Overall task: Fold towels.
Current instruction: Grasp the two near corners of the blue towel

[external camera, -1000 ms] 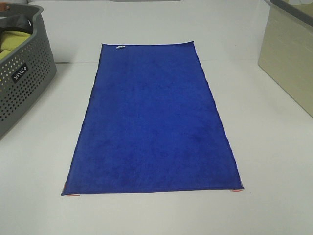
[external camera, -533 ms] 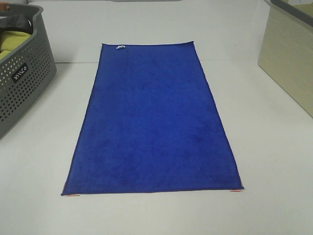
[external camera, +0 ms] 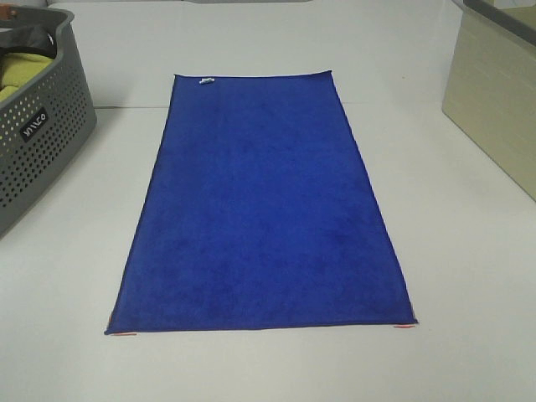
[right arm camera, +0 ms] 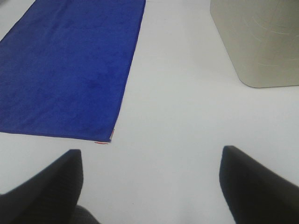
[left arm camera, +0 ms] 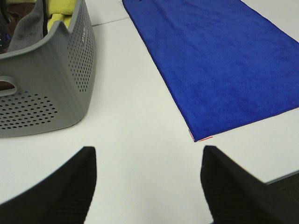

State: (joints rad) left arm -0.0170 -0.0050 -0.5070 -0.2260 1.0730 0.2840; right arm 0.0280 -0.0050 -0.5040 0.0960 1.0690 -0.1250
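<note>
The royal-blue towel lies flat and fully spread on the white table, long side running away from me, with its small white tag at the far short edge. It also shows in the left wrist view and the right wrist view. My left gripper is open and empty above bare table, short of the towel's near left corner. My right gripper is open and empty above bare table, short of the near right corner. Neither gripper shows in the high view.
A grey perforated basket holding yellow-green cloth stands at the left. A beige bin stands at the right, also in the right wrist view. Small red marks sit by the towel's near corners. The table's front edge is close.
</note>
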